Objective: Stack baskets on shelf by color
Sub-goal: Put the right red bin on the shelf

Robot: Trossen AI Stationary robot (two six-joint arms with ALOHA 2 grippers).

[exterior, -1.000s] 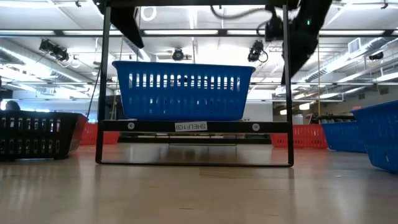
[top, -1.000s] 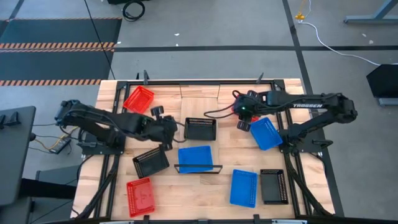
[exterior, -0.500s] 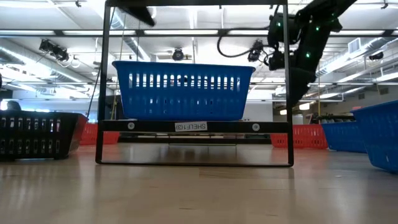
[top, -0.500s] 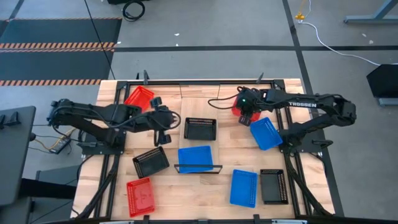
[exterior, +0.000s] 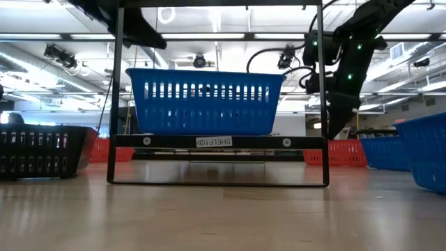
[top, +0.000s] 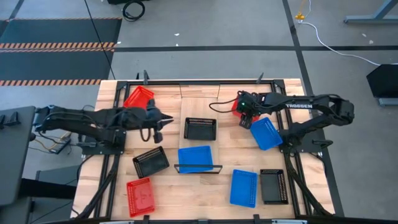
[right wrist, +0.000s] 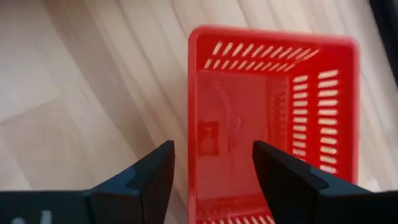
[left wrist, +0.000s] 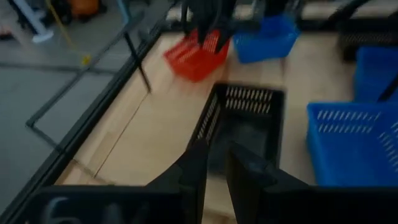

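Observation:
My right gripper (top: 245,111) (right wrist: 211,168) is open and points down over a red basket (top: 237,106) (right wrist: 273,118) standing on the table near the far right. One side wall of the basket lies below the gap between the fingers, and I see no touch. My left gripper (top: 158,118) (left wrist: 214,158) hovers left of a black basket (top: 200,128) (left wrist: 249,124), fingers close together and holding nothing. The shelf (top: 199,99) (exterior: 216,141) carries one blue basket (top: 196,157) (exterior: 205,101) near its framed end.
Other baskets stand on the table: blue (top: 265,132) beside the right gripper, blue (top: 243,187) and black (top: 273,186) at near right, black (top: 151,161) and red (top: 140,196) at near left, red (top: 138,98) at far left.
My left gripper has stayed about where it was, left of the black basket. My right gripper has come lower over the red basket at the far right. No basket has moved.

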